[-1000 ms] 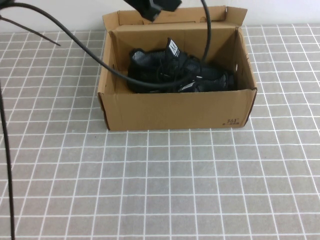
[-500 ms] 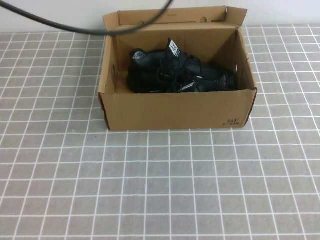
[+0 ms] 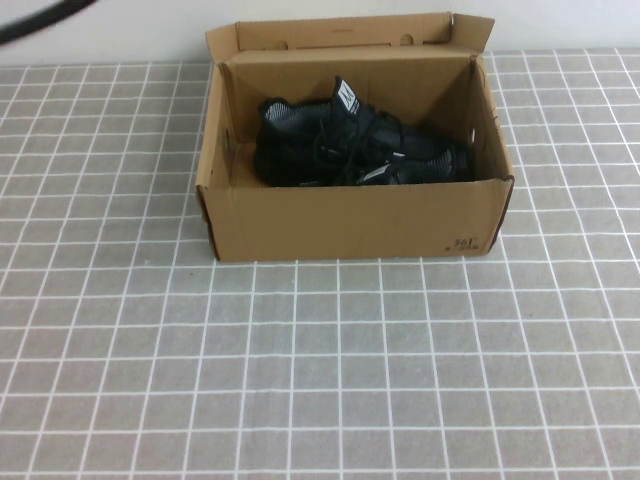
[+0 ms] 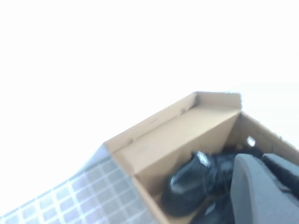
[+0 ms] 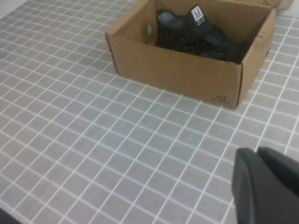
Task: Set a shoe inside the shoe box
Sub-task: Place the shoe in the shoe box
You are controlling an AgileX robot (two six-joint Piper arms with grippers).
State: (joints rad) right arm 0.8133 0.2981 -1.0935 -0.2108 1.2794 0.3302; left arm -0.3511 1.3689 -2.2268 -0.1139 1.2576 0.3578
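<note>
Box (image 3: 350, 220): brown cardboard, lid flap open and standing up at the far side, resting on the grey tiled surface (image 3: 320, 380) toward its far edge; small dark print at the front right corner.
Shoes (image 3: 355, 150): black pair inside the box, packed close together against the back wall. One white-logo tongue tag stands upright. Which is the task shoe, cannot tell; both lie fully below the rim.
Left hand (image 4: 264, 186): raised above the box, looking down into it, fingers together, holding nothing.
Right hand (image 5: 266, 186): raised over the surface, well in front of the box, fingers together, empty.
Cable (image 3: 45, 18): dark, crossing the far left corner.
</note>
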